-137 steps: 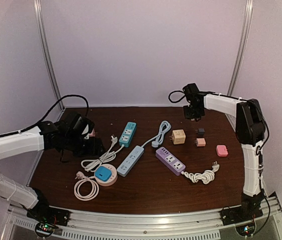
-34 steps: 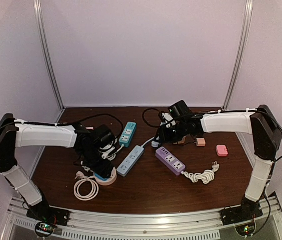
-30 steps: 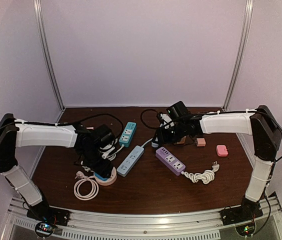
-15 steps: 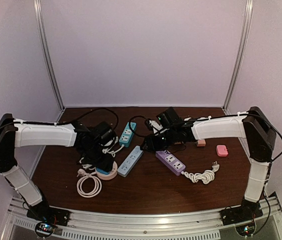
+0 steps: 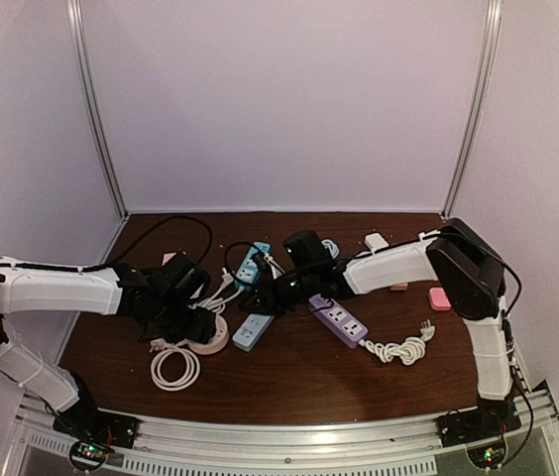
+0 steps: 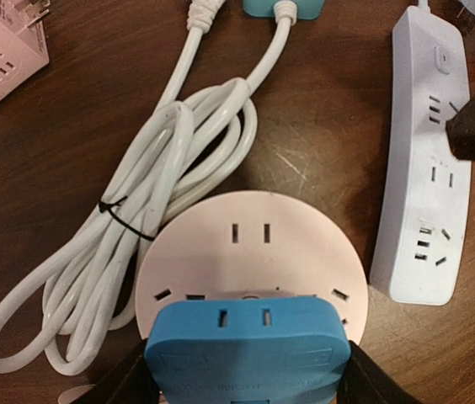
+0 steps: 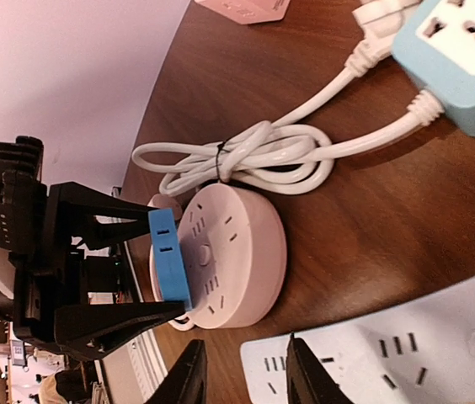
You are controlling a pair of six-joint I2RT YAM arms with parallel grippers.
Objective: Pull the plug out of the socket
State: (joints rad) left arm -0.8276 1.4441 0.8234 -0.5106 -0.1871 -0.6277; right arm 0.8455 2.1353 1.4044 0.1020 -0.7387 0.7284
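Note:
A blue plug (image 6: 246, 345) sits against the top face of a round pink socket (image 6: 246, 244) on the brown table. My left gripper (image 6: 246, 374) is shut on the plug, one black finger on each side. The right wrist view shows the plug (image 7: 168, 257) standing at the socket's (image 7: 242, 252) far edge between those fingers. My right gripper (image 7: 246, 379) hovers open by the end of a white power strip (image 7: 389, 353), a short way from the socket, holding nothing. From above, the left gripper (image 5: 195, 315) and right gripper (image 5: 263, 295) face each other.
A tied white cord (image 6: 136, 244) lies coiled beside the socket. A pink cube adapter (image 6: 2, 50) sits at the back left, a teal strip (image 7: 465, 50) behind. A purple strip (image 5: 339, 317) with its coiled cable and small pink adapters (image 5: 440, 297) lie to the right.
My right arm has swung left across the table to the white strip's end, near the socket, and its jaws have widened. The left arm has lowered and gripped the plug.

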